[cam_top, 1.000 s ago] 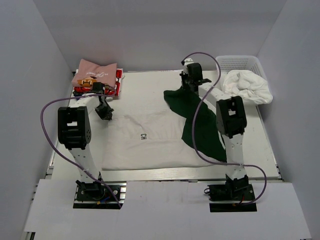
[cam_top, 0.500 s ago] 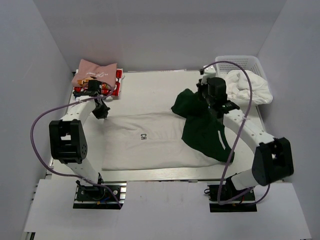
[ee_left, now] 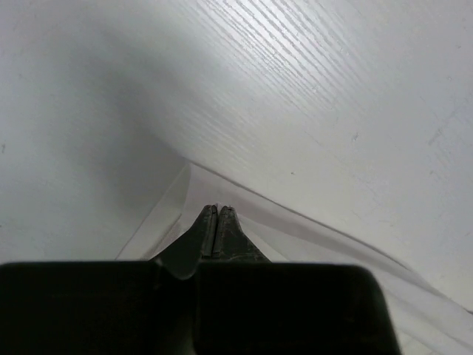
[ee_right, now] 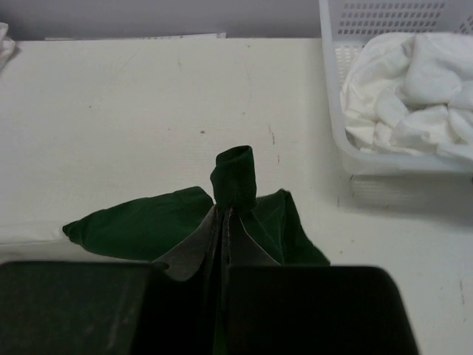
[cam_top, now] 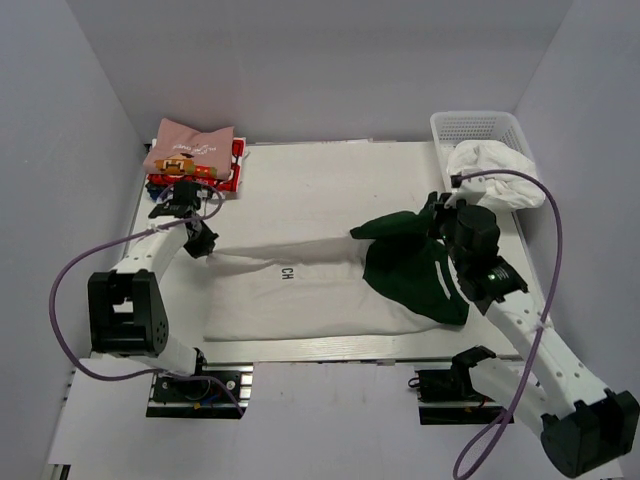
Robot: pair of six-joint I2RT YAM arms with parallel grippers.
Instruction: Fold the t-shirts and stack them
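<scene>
The off-white t-shirt [cam_top: 300, 295] with a small black print lies spread on the table, its dark green sleeve [cam_top: 410, 270] bunched at the right. My left gripper [cam_top: 204, 244] is shut on the shirt's far left corner; in the left wrist view the closed gripper [ee_left: 216, 211] pinches pale cloth [ee_left: 332, 255]. My right gripper [cam_top: 433, 216] is shut on the green sleeve; in the right wrist view the closed gripper [ee_right: 230, 213] has a green fold [ee_right: 235, 176] sticking out beyond it. A folded pink shirt [cam_top: 190, 146] tops a red one [cam_top: 237, 166] at the back left.
A white plastic basket [cam_top: 480, 122] stands at the back right corner with a crumpled white cloth [cam_top: 495, 170] in it; the right wrist view shows the basket [ee_right: 332, 111] and cloth [ee_right: 414, 89] close to the right. Grey walls enclose the table.
The right arm has swung toward the near right, dragging the green sleeve with it. The left gripper has drawn the shirt's far left corner up and a little nearer, so the far edge is now raised.
</scene>
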